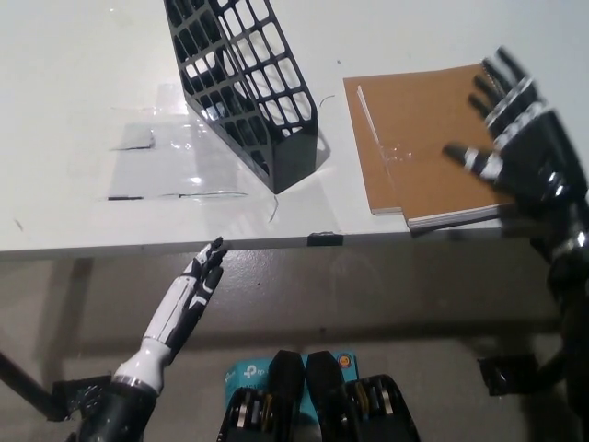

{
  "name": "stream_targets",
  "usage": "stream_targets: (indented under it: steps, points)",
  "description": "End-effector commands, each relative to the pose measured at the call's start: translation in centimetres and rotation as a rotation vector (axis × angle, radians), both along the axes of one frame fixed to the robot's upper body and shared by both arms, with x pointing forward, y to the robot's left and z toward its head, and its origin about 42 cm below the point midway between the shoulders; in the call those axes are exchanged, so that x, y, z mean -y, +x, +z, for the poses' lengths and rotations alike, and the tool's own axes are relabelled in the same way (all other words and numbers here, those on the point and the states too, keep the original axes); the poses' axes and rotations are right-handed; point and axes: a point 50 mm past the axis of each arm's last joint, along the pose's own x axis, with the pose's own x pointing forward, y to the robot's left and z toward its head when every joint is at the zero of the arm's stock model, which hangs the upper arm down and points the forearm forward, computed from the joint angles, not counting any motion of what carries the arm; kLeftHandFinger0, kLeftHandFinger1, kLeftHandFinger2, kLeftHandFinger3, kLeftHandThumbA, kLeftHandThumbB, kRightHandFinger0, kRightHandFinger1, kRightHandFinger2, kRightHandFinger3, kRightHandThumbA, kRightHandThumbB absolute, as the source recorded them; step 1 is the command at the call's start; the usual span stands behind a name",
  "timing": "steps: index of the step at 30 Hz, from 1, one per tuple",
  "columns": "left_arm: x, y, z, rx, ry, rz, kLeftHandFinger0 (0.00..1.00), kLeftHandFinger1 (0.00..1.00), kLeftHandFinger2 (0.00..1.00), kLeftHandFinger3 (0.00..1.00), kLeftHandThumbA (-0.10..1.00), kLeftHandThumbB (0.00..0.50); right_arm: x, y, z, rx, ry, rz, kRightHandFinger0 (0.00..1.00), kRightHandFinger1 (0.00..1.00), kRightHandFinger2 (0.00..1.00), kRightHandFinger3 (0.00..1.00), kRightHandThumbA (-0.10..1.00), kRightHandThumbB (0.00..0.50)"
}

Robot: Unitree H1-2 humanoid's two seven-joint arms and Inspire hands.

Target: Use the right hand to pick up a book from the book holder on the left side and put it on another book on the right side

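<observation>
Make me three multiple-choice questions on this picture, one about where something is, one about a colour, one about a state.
1. Where is the book holder relative to the brown notebooks?
A. robot's left of them
B. on top of them
C. robot's right of them

2. What colour is the book holder?
A. white
B. black
C. red

3. What is the right hand doing?
A. gripping a book
B. open, holding nothing
C. reaching inside the holder

Answers: 1 A, the holder stands at picture left of the stack. 2 B, its mesh walls are black. 3 B, its fingers are spread over the notebooks; the left hand is in front of the table edge.
</observation>
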Motion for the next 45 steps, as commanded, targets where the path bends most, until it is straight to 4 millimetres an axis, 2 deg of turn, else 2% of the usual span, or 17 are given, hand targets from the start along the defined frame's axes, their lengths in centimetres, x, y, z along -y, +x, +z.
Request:
stream_targets:
  steps: [1, 2, 4, 5, 8, 9, 12, 16, 18, 20, 22, 25, 27, 30, 36, 45]
  points:
    - [-0.7, 4.1, 6.2, 0.203, 0.003, -0.027, 1.00, 1.00, 1.00, 1.00, 1.00, 0.145, -5.9, -8.2, 7.5, 0.448, -0.063, 0.150, 1.00, 1.00, 1.00, 1.00, 1.00, 0.290]
    - [-0.7, 4.2, 6.2, 0.207, 0.002, -0.030, 1.00, 1.00, 1.00, 1.00, 1.00, 0.141, -5.9, -7.9, 7.1, 0.436, -0.067, 0.136, 1.00, 1.00, 1.00, 1.00, 1.00, 0.290]
    - [-0.6, 4.1, 6.1, 0.205, 0.005, -0.029, 1.00, 1.00, 1.00, 1.00, 1.00, 0.142, -6.2, -4.8, 3.2, 0.261, -0.087, 0.087, 1.00, 1.00, 1.00, 1.00, 1.00, 0.253]
    - [-0.5, 4.0, 5.9, 0.203, 0.004, -0.028, 1.00, 1.00, 1.00, 1.00, 1.00, 0.142, -6.1, -4.5, 2.5, 0.235, -0.095, 0.083, 1.00, 1.00, 1.00, 1.00, 1.00, 0.250]
    - [-0.8, 3.3, 5.5, 0.187, 0.002, -0.019, 1.00, 1.00, 1.00, 1.00, 1.00, 0.142, -6.3, -1.8, -1.8, 0.110, -0.208, 0.031, 1.00, 1.00, 1.00, 1.00, 1.00, 0.233]
    - [-0.8, 3.1, 5.3, 0.187, 0.000, -0.020, 1.00, 1.00, 1.00, 1.00, 1.00, 0.141, -6.2, -0.7, -3.7, 0.068, -0.274, 0.015, 1.00, 1.00, 1.00, 1.00, 1.00, 0.272]
    - [-1.0, 2.5, 4.8, 0.174, 0.007, -0.013, 1.00, 1.00, 1.00, 1.00, 1.00, 0.146, -5.9, -0.3, -6.3, 0.023, -0.383, 0.000, 1.00, 1.00, 1.00, 1.00, 1.00, 0.292]
    - [-1.1, 0.5, 3.1, 0.130, 0.009, -0.020, 1.00, 1.00, 1.00, 1.00, 1.00, 0.152, -6.1, -1.5, -10.6, -0.082, -0.406, 0.023, 1.00, 1.00, 1.00, 1.00, 1.00, 0.277]
    - [-1.2, -1.0, 1.9, 0.097, 0.008, -0.027, 1.00, 1.00, 1.00, 1.00, 1.00, 0.175, -6.2, -3.0, -12.9, -0.132, -0.426, 0.037, 1.00, 1.00, 1.00, 1.00, 1.00, 0.278]
    - [-1.2, -2.3, 1.0, 0.074, 0.008, -0.037, 1.00, 1.00, 1.00, 1.00, 1.00, 0.172, -6.3, -4.6, -14.5, -0.172, -0.432, 0.044, 1.00, 1.00, 1.00, 1.00, 1.00, 0.291]
    - [-1.1, -3.7, -0.1, 0.043, 0.012, -0.046, 1.00, 1.00, 1.00, 1.00, 0.98, 0.184, -6.1, -6.4, -15.9, -0.204, -0.433, 0.044, 1.00, 1.00, 1.00, 1.00, 1.00, 0.282]
    - [-0.9, -5.1, -1.4, 0.015, 0.017, -0.049, 1.00, 1.00, 1.00, 1.00, 0.96, 0.184, -5.8, -8.2, -17.1, -0.239, -0.438, 0.041, 1.00, 1.00, 1.00, 1.00, 1.00, 0.290]
    - [-0.8, -5.5, -1.7, 0.000, 0.018, -0.049, 1.00, 1.00, 1.00, 1.00, 0.94, 0.189, -5.6, -8.7, -17.5, -0.248, -0.432, 0.043, 1.00, 1.00, 1.00, 1.00, 1.00, 0.275]
    - [-0.8, -5.8, -2.0, -0.023, 0.027, -0.043, 1.00, 1.00, 1.00, 1.00, 0.90, 0.179, -5.6, -8.9, -17.9, -0.251, -0.435, 0.046, 1.00, 1.00, 1.00, 1.00, 1.00, 0.281]
    - [-1.0, -5.7, -2.2, -0.018, 0.016, -0.038, 1.00, 1.00, 1.00, 1.00, 0.85, 0.171, -5.7, -8.4, -17.7, -0.257, -0.429, 0.049, 1.00, 1.00, 1.00, 1.00, 1.00, 0.290]
    - [-0.8, -5.1, -1.9, -0.013, 0.015, -0.034, 1.00, 1.00, 1.00, 1.00, 0.87, 0.188, -5.2, -7.6, -17.0, -0.238, -0.442, 0.038, 1.00, 1.00, 1.00, 1.00, 1.00, 0.295]
